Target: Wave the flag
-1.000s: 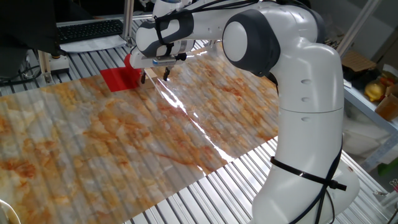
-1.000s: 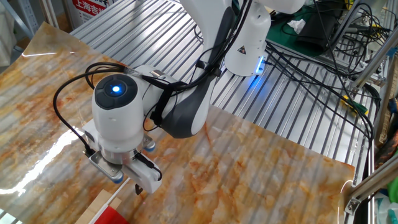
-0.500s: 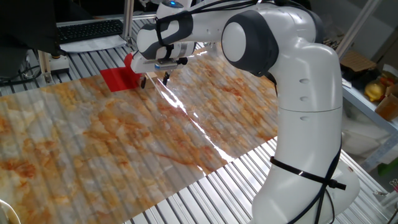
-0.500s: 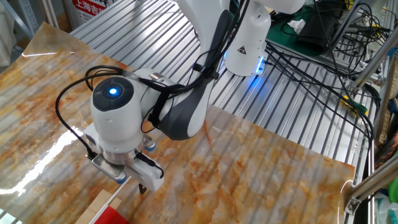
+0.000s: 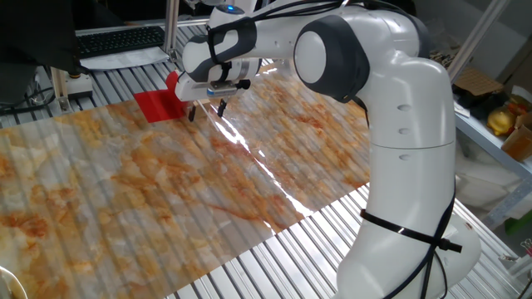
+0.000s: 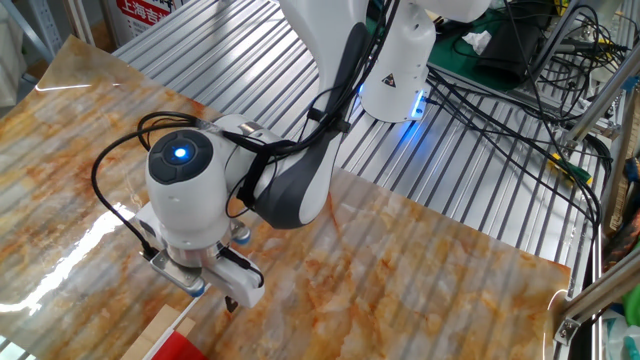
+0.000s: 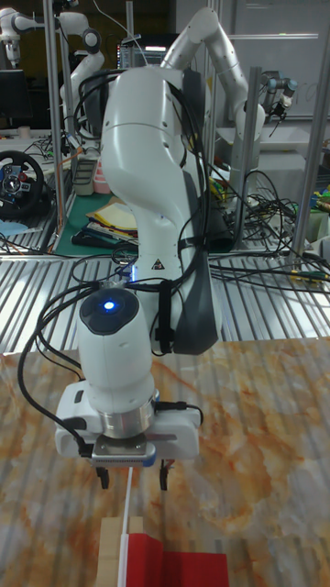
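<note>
The flag's small red cloth [image 5: 158, 105] lies on the far part of the orange-marbled sheet [image 5: 208, 191]. In the tall fixed view the red cloth [image 7: 174, 567] joins a tan wooden block [image 7: 114, 548] with a thin white pole rising from it. My gripper [image 5: 207, 110] hangs open just right of the cloth, pointing down. The pole's top shows between the spread fingers of the gripper [image 7: 133, 477], but I cannot tell whether they touch it. In the other fixed view the gripper [image 6: 213, 297] hovers just above the tan block [image 6: 158, 332].
The marbled sheet covers most of a slatted metal table [image 5: 391, 241]. A keyboard [image 5: 116, 40] lies beyond the far edge. Black cables [image 6: 520, 90] run over the slats near the arm's base [image 6: 398, 70]. Yellow items [image 5: 501, 121] sit on a shelf at right.
The gripper has sunk a little lower toward the flag and stayed open. The flag has not moved.
</note>
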`<state>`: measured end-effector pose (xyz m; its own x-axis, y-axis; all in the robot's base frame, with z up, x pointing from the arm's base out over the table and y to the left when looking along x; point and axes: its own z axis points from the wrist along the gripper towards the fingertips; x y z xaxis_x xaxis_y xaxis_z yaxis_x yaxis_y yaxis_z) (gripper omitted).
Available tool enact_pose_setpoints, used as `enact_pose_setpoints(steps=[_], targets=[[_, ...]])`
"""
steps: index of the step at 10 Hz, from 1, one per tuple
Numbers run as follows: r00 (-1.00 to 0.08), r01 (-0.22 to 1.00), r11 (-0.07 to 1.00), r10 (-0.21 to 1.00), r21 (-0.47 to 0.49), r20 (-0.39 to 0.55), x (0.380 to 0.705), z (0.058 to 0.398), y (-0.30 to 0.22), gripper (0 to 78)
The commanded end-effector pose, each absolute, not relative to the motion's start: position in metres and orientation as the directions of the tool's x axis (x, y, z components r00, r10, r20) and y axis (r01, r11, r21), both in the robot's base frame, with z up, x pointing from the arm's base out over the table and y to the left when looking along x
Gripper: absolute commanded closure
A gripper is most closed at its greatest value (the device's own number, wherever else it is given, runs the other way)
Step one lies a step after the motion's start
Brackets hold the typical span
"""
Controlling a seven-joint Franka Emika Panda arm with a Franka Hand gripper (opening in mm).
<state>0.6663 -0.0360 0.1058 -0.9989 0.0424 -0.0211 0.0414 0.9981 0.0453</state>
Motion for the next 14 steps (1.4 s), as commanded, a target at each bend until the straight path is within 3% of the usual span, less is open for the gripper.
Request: enact_pose_setpoints(steps=[1,12,13,14], targets=[[-0.999,0.032,0.999,0.032,0.032,-0.025,0.6664,0.0993,-0.0374,0.1],[-0.999,0.033,0.999,0.033,0.019,-0.025,0.6678,0.0985,-0.0379,0.1],[-0.999,0.033,0.999,0.033,0.019,-0.025,0.6678,0.0985,-0.0379,76.4],[-0.999,0.033,0.999,0.033,0.019,-0.025,0.6678,0.0985,-0.0379,76.4]])
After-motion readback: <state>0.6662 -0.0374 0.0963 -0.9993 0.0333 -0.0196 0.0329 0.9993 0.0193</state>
